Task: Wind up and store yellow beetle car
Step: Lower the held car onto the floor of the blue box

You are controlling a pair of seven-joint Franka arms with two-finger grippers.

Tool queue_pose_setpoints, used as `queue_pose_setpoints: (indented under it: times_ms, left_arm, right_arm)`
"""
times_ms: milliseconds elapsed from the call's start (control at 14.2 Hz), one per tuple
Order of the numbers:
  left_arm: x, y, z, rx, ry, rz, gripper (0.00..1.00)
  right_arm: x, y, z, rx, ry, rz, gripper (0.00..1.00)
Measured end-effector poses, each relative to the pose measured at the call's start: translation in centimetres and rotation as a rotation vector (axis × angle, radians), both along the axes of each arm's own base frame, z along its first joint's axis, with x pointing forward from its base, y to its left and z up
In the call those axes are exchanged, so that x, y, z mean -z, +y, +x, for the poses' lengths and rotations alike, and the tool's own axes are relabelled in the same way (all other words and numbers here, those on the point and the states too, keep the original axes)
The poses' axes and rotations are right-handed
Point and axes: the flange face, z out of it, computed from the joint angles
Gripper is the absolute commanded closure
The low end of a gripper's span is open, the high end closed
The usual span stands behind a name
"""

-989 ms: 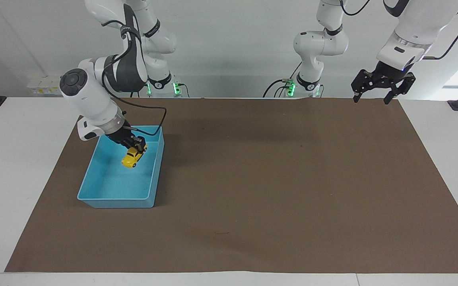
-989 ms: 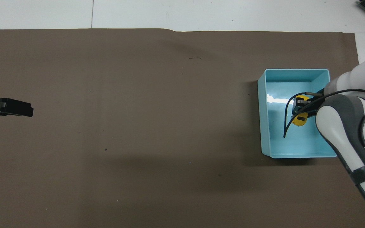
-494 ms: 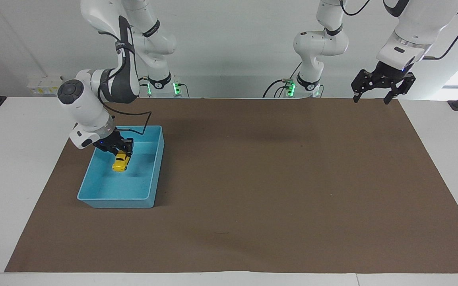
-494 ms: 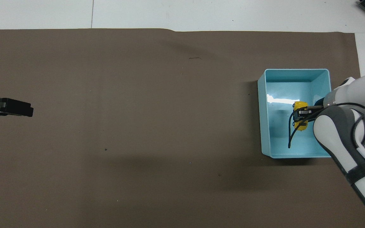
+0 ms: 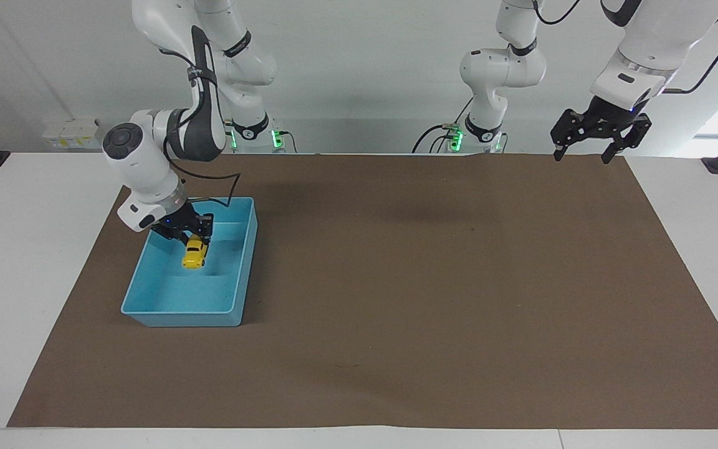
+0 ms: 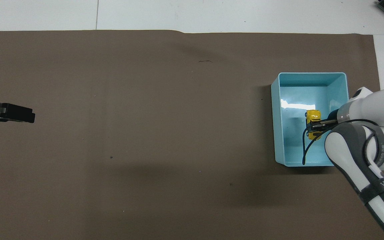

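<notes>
Right gripper (image 5: 192, 232) holds yellow beetle car (image 5: 194, 254) over blue tray (image 5: 242, 268)

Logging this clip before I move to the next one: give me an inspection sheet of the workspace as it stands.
Surface: white table under a brown mat.
Job's things: yellow beetle car held in the blue tray, toward the right arm's end; whether its wheels touch the floor is unclear.
Clutter: nothing seen.
Grippers: right gripper shut on the car inside the tray; left gripper open, waiting over the mat's edge.
Cables: black cable looping off the right arm's wrist.
Surroundings: white wall.
</notes>
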Motion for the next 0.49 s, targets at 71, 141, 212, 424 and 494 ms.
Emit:
queue_pose_setpoints:
  times_ms: [71, 141, 212, 424, 494]
  left_arm:
    - [0.0, 0.0, 0.0, 0.0, 0.0, 0.0, 0.0]
    - [0.0, 0.0, 0.0, 0.0, 0.0, 0.0, 0.0]
    - [0.0, 0.0, 0.0, 0.0, 0.0, 0.0, 0.0]
    - [0.0, 0.0, 0.0, 0.0, 0.0, 0.0, 0.0]
    - [0.0, 0.0, 0.0, 0.0, 0.0, 0.0, 0.0]
  right_arm:
    - [0.4, 0.0, -0.1, -0.007, -0.004, 0.0, 1.0]
    - [1.0, 0.0, -0.3, -0.019, -0.013, 0.0, 1.0]
    - [1.7, 0.1, -0.6, -0.023, -0.021, -0.001, 1.0]
    - [3.1, 0.1, -1.2, -0.023, -0.021, 0.0, 1.0]
    - [3.4, 0.2, -1.3, -0.023, -0.022, 0.0, 1.0]
